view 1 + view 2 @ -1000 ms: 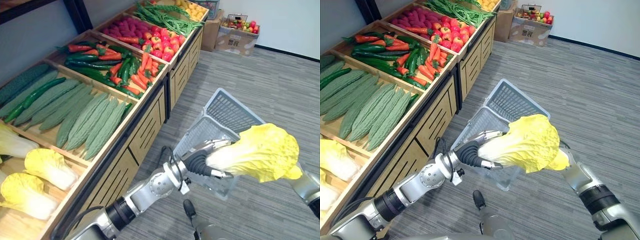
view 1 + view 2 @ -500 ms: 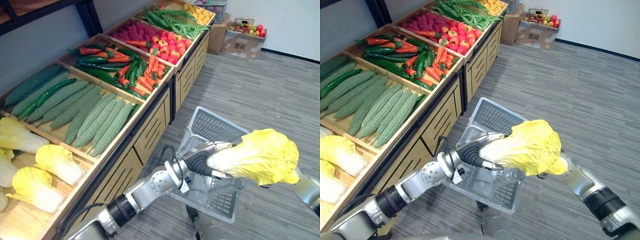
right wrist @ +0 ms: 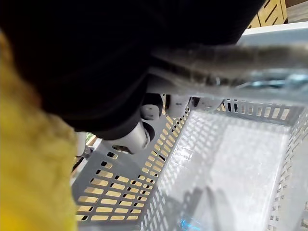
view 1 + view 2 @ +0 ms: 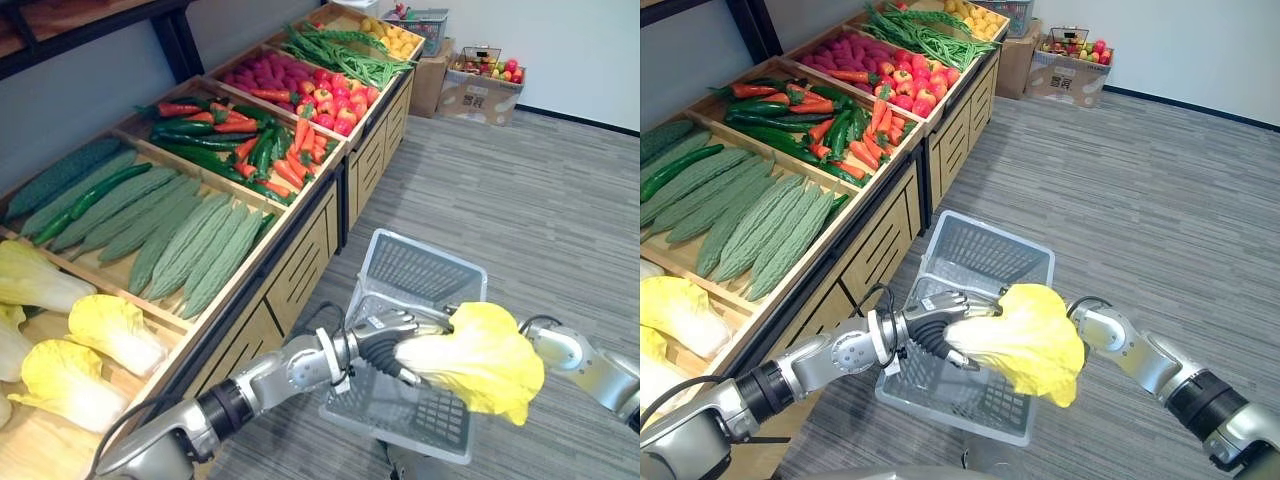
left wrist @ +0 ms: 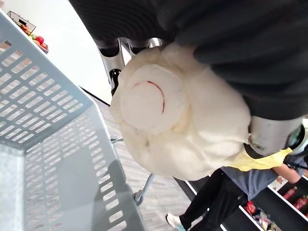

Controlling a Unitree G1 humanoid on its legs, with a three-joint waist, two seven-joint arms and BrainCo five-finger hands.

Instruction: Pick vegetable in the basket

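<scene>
My left hand [image 4: 385, 335] is shut on the pale stem end of a yellow napa cabbage [image 4: 480, 365]. The cabbage hangs just above the near half of a grey plastic basket [image 4: 420, 265], its leafy end drooping over the basket's right rim. In the left wrist view the cut stem [image 5: 151, 98] faces the camera beside the basket wall [image 5: 43, 110]. My right arm comes in from the right, and its hand [image 3: 139, 127] grips the basket's wire handle [image 3: 231, 55] above the bare basket floor [image 3: 231, 159]. In the eye views the cabbage hides that hand.
A wooden produce stand runs along the left with more cabbages [image 4: 100, 330], bitter gourds [image 4: 190, 245], and peppers and carrots [image 4: 250, 140]. Cardboard boxes of fruit [image 4: 485, 80] stand by the far wall. A person [image 5: 231, 192] stands behind. Grey floor lies to the right.
The left hand has brought the cabbage down and its leafy end now tips over the basket. The basket sits lower and more level. The camera has also shifted.
</scene>
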